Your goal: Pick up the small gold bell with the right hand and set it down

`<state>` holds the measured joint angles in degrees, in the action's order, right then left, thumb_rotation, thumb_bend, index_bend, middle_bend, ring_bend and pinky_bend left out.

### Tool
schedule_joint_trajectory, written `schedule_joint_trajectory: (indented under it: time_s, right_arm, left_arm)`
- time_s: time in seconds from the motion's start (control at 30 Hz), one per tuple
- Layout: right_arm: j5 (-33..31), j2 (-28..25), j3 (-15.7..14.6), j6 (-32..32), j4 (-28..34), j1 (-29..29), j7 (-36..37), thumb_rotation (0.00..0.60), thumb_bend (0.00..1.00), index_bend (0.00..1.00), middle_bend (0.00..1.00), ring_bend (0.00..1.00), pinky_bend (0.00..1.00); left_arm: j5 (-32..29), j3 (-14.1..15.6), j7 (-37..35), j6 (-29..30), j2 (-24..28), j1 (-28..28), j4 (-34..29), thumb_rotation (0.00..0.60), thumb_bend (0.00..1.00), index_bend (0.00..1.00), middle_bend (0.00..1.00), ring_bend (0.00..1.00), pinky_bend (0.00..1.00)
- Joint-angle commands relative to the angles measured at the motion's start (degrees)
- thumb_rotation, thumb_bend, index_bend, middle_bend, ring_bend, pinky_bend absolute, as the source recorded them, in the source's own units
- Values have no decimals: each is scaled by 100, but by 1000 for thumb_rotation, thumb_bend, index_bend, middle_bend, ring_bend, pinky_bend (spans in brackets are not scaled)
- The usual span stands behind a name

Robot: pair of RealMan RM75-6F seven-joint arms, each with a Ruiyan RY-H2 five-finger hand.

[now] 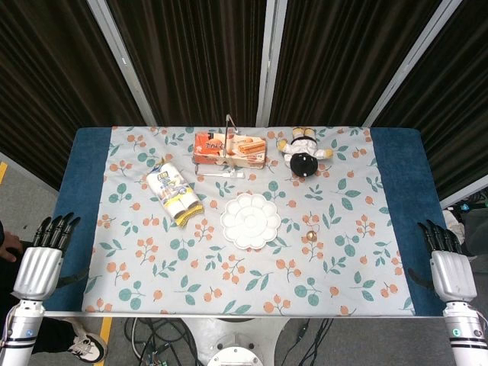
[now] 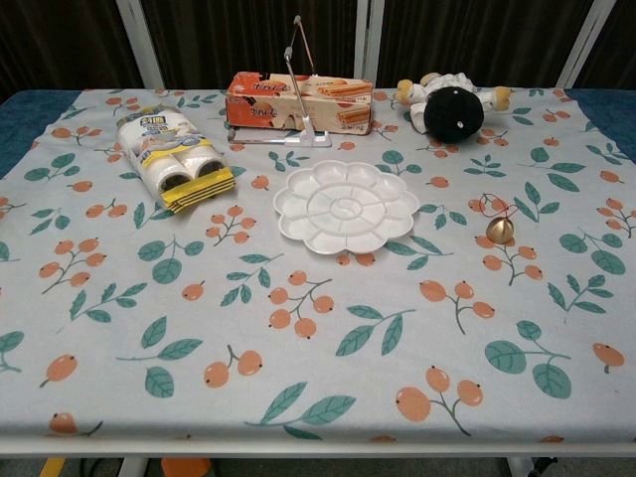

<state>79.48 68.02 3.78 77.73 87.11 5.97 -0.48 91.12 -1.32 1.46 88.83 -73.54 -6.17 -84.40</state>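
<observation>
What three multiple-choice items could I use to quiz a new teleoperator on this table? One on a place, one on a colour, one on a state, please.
1. Where is the small gold bell?
A. Inside the white palette
B. On the cloth to the right of the white palette
C. Beside the wrapped rolls

2. What colour is the plush toy's head?
A. Black
B. Orange
C. Blue

3. How is the right hand now?
A. Holding the bell
B. Pressing on the palette
C. Holding nothing, at the table's near right edge

Answers:
1 B: the bell sits on the cloth, apart from the white palette.
2 A: the plush toy shows a black head.
3 C: the right hand is far from the bell, as the left hand idles opposite.
</observation>
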Motion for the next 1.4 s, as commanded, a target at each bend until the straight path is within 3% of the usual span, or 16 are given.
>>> schedule_joint_trajectory:
  time_s: [0.03,0.27,0.43,0.73,1.0,1.17,1.4]
  right_arm:
    - [-3,-2,-4,-19,-3,7,-13,600,122,0,0,0,0]
    - [65,-99,23,-102,206,132,-328,600,122,0,0,0,0]
    - [178,-342,147,-298,735,453,-1047,600,122,0,0,0,0]
    - [-208,-723,416,-1704,1689,1556,-2506,600,121,0,0,0,0]
    - [-1295,-124,525,-2639,1545,2470,-3510,600,121,0,0,0,0]
    - [-1878,318,412,-2618,1390,2772,-4119,600,120,8,0,0,0]
    - [-2092,653,257,-2487,1238,2960,-4296,600,121,63,0,0,0]
  left_arm:
    - [2,7,2,0,-1,5,-5,600,37,56,30,0,14]
    - [-9,2,-26,-44,11,-17,-2,600,38,56,30,0,14]
    - [7,25,-68,-85,27,-32,12,600,38,56,30,0,14]
    - [-36,51,-169,-125,-56,-15,142,600,37,56,30,0,14]
    - [-81,45,-323,-76,-120,31,301,600,37,56,30,0,14]
    - [-36,65,-404,-55,-101,36,336,600,37,56,30,0,14]
    - [-26,92,-491,-32,-109,67,403,600,37,56,30,0,14]
